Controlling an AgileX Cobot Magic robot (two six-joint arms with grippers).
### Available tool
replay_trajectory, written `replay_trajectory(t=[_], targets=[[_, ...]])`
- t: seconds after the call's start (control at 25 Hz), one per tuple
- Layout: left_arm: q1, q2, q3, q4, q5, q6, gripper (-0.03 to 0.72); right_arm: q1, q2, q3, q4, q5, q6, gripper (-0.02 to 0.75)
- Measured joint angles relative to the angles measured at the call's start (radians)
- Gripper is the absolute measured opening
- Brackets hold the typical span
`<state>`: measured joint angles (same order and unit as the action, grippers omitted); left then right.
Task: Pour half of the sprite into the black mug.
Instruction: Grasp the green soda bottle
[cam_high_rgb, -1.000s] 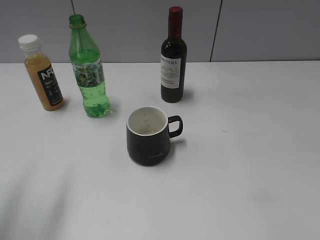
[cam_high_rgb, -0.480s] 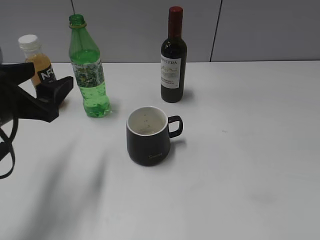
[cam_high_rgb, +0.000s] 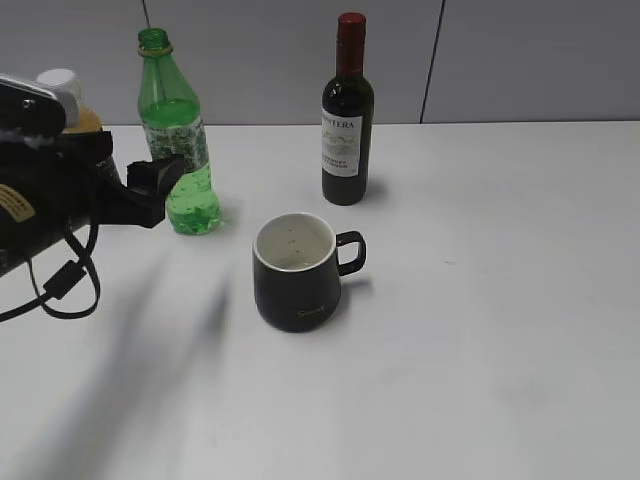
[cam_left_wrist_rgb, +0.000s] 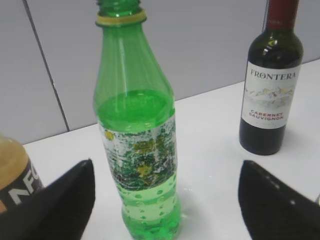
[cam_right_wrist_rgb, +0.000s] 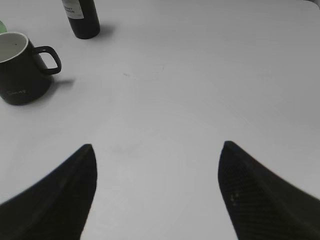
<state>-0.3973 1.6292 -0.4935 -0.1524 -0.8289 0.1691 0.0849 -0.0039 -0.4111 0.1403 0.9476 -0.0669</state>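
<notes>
Sprite (cam_left_wrist_rgb: 136, 135) is showing translucent green, yellow neck ring, green-white speckled label; mug (cam_high_rgb: 297, 272) is showing matte black, white inside; wine bottle (cam_high_rgb: 347, 115) dark, red top; table (cam_high_rgb: 500, 300) white

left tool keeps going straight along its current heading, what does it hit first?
Most likely the sprite: it stands centred between the open left tool fingers, nothing between. Depth to it is unclear.
</notes>
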Motion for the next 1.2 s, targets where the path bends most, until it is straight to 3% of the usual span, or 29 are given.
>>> replay_trajectory(t=[0.48, 0.68, 0.92, 1.2], targets=[[0.001, 0.207, -0.151, -0.051, -0.04, -0.045, 0.694, 0.0, 0.0, 0.0, 0.0, 0.0, 0.0, 0.572], [0.031, 0.27, -0.22, -0.067, -0.041, -0.049, 0.694, 0.0, 0.0, 0.0, 0.0, 0.0, 0.0, 0.572], [0.048, 0.35, -0.296, 0.014, -0.043, -0.064, 0.694, 0.0, 0.0, 0.0, 0.0, 0.0, 0.0, 0.572], [0.058, 0.448, -0.394, 0.02, -0.045, -0.067, 0.694, 0.0, 0.0, 0.0, 0.0, 0.0, 0.0, 0.572]])
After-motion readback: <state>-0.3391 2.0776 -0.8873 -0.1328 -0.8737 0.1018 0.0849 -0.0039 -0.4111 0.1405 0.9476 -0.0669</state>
